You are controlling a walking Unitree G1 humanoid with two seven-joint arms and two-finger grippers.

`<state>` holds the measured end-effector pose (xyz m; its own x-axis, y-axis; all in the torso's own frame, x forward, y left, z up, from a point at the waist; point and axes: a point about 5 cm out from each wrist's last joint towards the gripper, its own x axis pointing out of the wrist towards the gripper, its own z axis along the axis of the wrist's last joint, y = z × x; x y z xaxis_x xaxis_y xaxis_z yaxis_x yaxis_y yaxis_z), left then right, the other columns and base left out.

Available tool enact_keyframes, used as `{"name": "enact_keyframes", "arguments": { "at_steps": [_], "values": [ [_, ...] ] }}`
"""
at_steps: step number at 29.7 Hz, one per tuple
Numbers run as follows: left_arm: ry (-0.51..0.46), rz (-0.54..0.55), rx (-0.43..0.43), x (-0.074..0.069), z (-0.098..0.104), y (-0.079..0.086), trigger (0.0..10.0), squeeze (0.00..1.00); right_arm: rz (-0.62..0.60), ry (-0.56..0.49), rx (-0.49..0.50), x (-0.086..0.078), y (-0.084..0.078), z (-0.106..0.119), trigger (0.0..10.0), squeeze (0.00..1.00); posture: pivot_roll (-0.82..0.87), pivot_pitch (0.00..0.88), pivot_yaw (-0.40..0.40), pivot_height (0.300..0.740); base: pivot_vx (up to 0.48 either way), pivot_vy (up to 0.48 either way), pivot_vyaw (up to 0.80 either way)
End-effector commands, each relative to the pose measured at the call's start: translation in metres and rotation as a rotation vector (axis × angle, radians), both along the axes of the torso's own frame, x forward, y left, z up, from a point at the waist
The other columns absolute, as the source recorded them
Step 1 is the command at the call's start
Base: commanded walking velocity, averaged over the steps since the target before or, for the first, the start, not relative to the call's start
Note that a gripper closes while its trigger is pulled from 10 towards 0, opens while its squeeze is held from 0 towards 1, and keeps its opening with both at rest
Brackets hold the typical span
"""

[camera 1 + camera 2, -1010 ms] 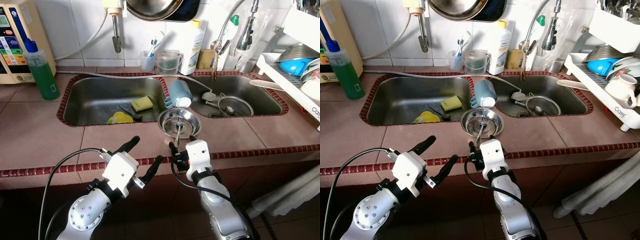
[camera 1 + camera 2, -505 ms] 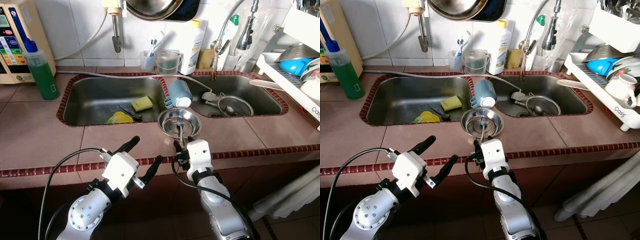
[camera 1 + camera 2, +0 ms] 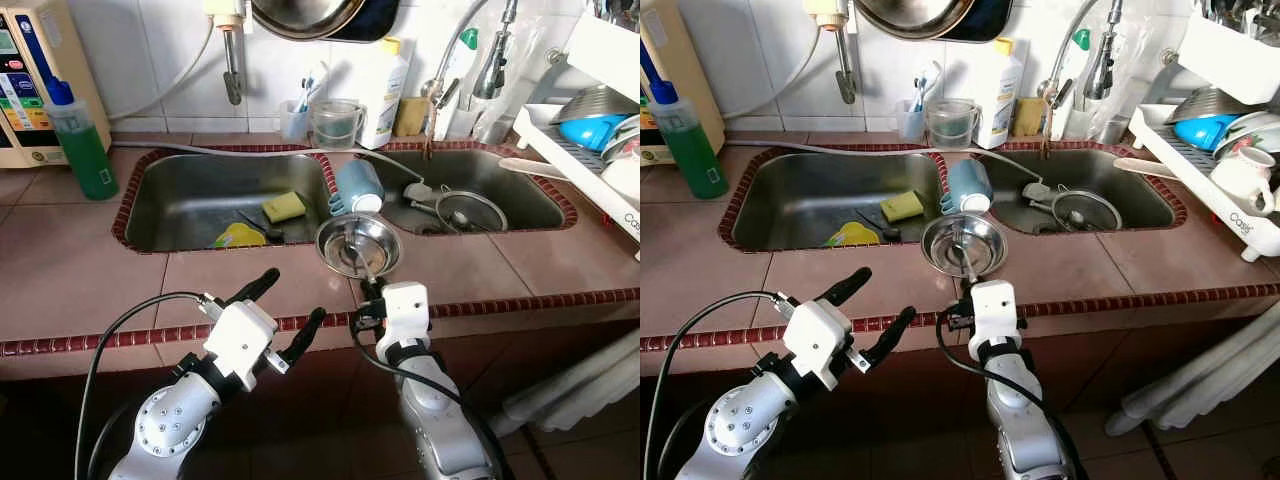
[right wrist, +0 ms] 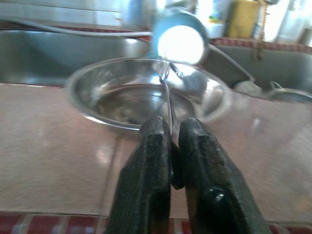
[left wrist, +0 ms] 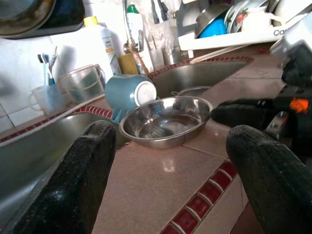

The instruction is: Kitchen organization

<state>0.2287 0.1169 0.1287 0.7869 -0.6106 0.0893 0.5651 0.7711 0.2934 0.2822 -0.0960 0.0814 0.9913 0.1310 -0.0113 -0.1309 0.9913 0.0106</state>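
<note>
A steel bowl point(image 3: 340, 228) sits on the tiled counter in front of the divider between the two sinks. My right gripper point(image 3: 367, 289) hovers at the counter's front edge, just before the bowl, shut on the handle of a thin metal utensil point(image 3: 357, 258) whose head reaches into the bowl. The right wrist view shows both fingers point(image 4: 152, 146) pinching that handle point(image 4: 168, 100) in front of the bowl point(image 4: 80, 84). A blue mug point(image 3: 358, 186) lies on its side behind the bowl. My left gripper point(image 3: 294, 298) stands open and empty, left of the right one, above the counter edge.
The left sink point(image 3: 180, 200) holds a yellow sponge point(image 3: 284, 206) and a dark utensil. In the right sink point(image 3: 520, 195) lies a round metal strainer point(image 3: 470, 212). A dish rack point(image 3: 585, 150) with bowls stands at the right, a green soap bottle point(image 3: 82, 145) at the left.
My right gripper has shifted slightly right along the counter edge with the utensil, whose head now lies lower in the bowl. The left arm has stayed put.
</note>
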Motion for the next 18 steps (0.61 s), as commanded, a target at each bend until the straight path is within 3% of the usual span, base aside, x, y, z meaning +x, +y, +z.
{"name": "enact_keyframes", "arguments": {
  "at_steps": [1, 18],
  "values": [
    [-0.031, -0.022, 0.005, 0.001, 0.008, 0.0, 10.0, 0.0, -0.055, -0.001, 0.027, 0.0, -0.006, 0.001, 0.0, 0.0, -0.09, 0.0, -0.02, 0.74, 0.0, 0.0, 0.0],
    [-0.045, -0.03, 0.012, 0.005, 0.01, -0.002, 10.0, 0.0, -0.108, -0.076, 0.071, 0.005, -0.01, 0.013, 0.0, 0.0, -0.08, 0.0, -0.02, 0.74, 0.0, 0.0, 0.0]
  ]
}}
